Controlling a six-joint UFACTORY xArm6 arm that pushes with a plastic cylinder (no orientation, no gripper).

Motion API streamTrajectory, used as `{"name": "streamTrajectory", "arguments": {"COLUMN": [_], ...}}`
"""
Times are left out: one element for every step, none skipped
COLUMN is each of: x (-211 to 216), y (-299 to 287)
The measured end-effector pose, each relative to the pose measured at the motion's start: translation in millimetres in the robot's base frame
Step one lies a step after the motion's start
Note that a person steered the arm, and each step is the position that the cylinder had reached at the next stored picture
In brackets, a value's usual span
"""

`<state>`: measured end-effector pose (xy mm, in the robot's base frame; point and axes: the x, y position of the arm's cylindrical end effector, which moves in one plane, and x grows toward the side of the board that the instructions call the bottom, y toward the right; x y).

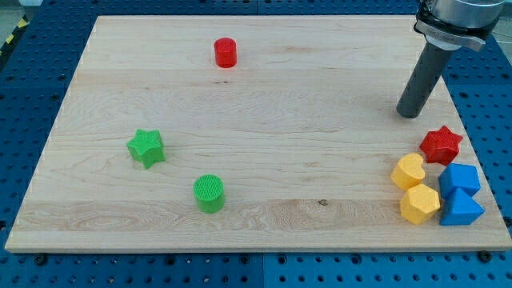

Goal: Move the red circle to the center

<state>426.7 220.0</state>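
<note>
The red circle (226,53) stands on the wooden board (264,128) near the view's top, left of the middle. My tip (411,113) rests on the board at the view's right, far to the right of the red circle and a little below it. The tip is just above and left of the red star (441,145) and touches no block.
A green star (146,147) and a green circle (210,193) sit at the lower left. At the lower right a yellow heart (407,171), a yellow hexagon (419,204) and two blue blocks (460,179) (461,210) cluster below the red star.
</note>
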Motion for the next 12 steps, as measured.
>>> {"name": "streamTrajectory", "arguments": {"x": [-9,-46,-78,-87,-130,-142,-144,-144,-161,-176,-193,-208], "y": [-2,-31,-54,-57,-104,-127,-134,-139,-164,-166,-166,-166]}}
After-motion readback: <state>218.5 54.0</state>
